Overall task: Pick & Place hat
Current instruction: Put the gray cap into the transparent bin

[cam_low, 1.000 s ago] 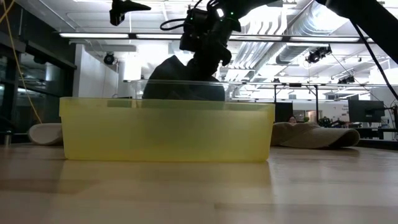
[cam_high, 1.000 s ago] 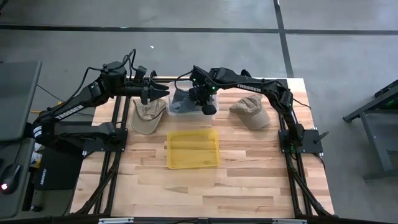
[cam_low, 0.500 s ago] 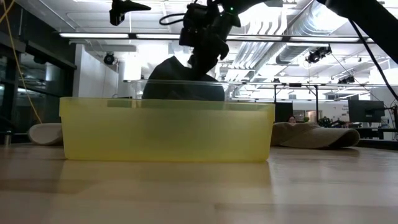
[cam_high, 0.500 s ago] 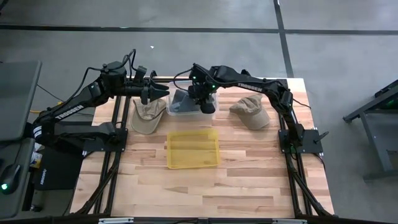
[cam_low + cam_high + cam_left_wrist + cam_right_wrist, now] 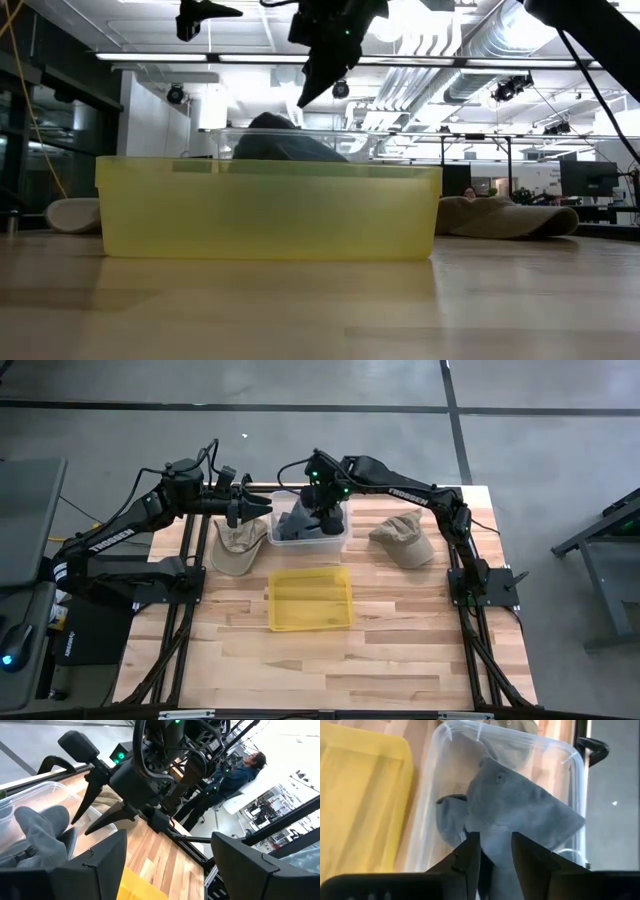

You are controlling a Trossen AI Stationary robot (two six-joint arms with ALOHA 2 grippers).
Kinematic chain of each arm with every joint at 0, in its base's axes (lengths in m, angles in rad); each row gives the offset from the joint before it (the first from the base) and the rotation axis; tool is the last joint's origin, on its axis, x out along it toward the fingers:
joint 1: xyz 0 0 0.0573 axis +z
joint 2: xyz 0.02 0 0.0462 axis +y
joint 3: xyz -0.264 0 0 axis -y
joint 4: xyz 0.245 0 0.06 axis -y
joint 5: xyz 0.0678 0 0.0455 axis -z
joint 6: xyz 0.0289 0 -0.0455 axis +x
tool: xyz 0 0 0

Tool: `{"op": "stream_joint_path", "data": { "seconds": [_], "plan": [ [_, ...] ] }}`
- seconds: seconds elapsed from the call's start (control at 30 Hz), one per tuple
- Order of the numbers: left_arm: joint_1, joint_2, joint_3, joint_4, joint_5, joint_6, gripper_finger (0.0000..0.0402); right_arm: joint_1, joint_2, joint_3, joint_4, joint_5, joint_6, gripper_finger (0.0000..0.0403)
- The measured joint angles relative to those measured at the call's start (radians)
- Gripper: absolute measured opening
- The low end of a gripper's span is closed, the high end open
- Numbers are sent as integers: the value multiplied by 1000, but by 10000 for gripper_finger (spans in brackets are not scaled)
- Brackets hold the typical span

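A grey hat [image 5: 295, 528] lies crumpled in a clear bin [image 5: 343, 536] at the far middle of the table; in the right wrist view the hat [image 5: 520, 805] rests on the bin's floor. My right gripper [image 5: 325, 517] hangs open just above it, fingers slanting down, touching nothing; the left wrist view shows this gripper [image 5: 95, 812] clear of the hat [image 5: 42, 832]. My left gripper [image 5: 262, 510] waits open, raised and about level, left of the bin. A tan hat [image 5: 238, 550] lies below it, and another tan hat [image 5: 405, 543] lies right of the bin.
A yellow bin [image 5: 310, 600] stands near the table's middle, in front of the clear bin, and fills the low view [image 5: 270, 210]. Bare wood lies toward the near edge. Beyond the table a person [image 5: 245, 765] sits in the room.
My right gripper has risen straight up off the grey hat and out of the clear bin. The hat, which stood in a peak under the fingers, has slumped lower and stays in the bin.
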Motion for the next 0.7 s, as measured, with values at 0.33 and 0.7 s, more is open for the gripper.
{"op": "stream_joint_path", "data": {
  "seconds": [0.33, 0.7],
  "plan": [
    [0, 0, 0, 0, -1, 3, 266, 19, 0, -1, 36, -17, 62, 17],
    [0, 0, 0, 0, -1, 3, 266, 28, 0, -94, 256, 179, 205, 1]
  ]
}}
